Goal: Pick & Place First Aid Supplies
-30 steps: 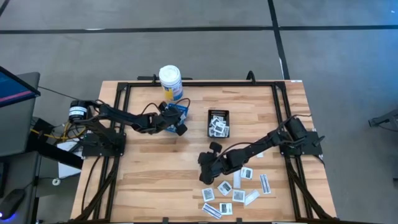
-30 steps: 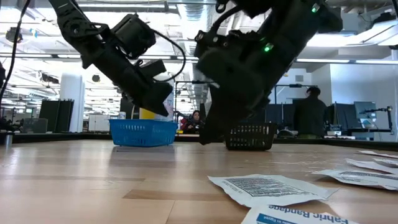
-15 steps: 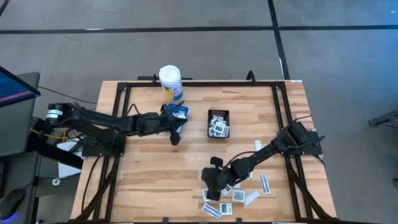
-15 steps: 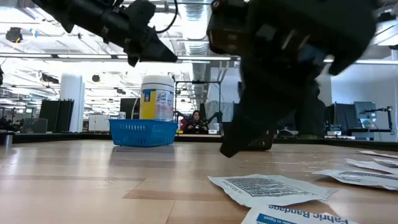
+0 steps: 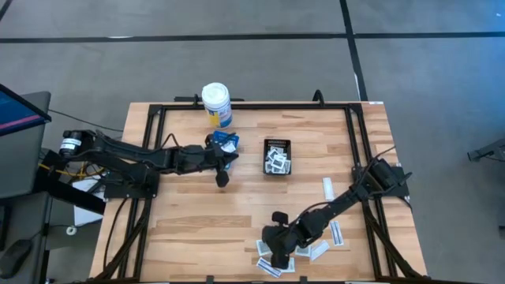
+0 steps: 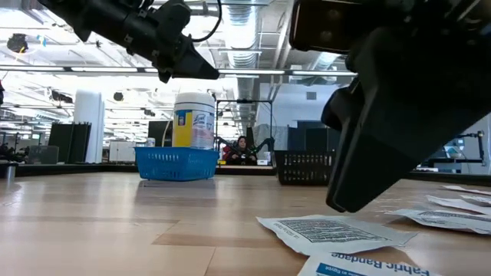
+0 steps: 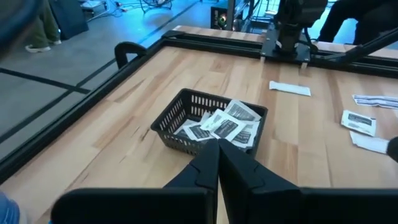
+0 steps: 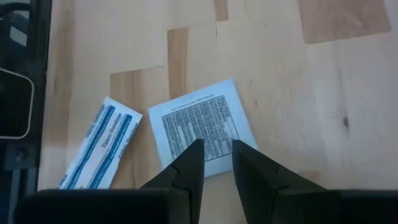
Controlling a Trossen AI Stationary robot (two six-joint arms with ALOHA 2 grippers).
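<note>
packet under right fingers (parted)

Table: pale wood planks, smooth, satin sheen, visible grain. On it, packets: thin matt white paper, dark print, edges slightly curled. Black basket near table's middle: perforated matt plastic. Blue basket beside it: glossy plastic mesh. Bottle: smooth white plastic, glossy label. Table frame: black matt metal.
</note>
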